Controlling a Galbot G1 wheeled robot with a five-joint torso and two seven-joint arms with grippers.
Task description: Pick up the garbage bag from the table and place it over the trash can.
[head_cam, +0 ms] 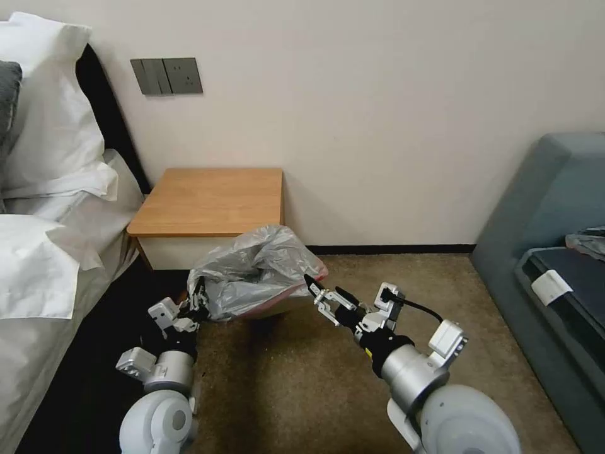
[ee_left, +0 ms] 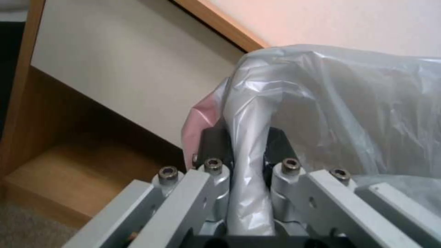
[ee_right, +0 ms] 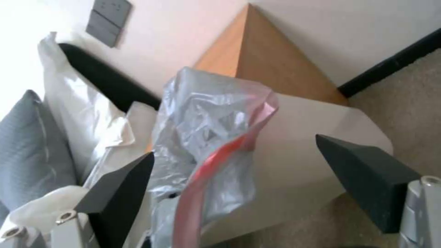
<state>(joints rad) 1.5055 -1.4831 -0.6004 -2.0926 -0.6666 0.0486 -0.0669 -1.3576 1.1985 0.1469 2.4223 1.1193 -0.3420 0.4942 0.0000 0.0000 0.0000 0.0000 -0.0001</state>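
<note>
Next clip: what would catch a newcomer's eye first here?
The crumpled garbage bag billows in front of the table, low above the carpet. The left gripper is pinching its left edge, while the right gripper sits open at the bag's pinkish-red edge on the right.

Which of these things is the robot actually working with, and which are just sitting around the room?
In use: garbage bag, pinched by the left gripper; open right gripper at its red edge; table behind.
Just there: pillows, wall switch, sofa, carpet.
</note>
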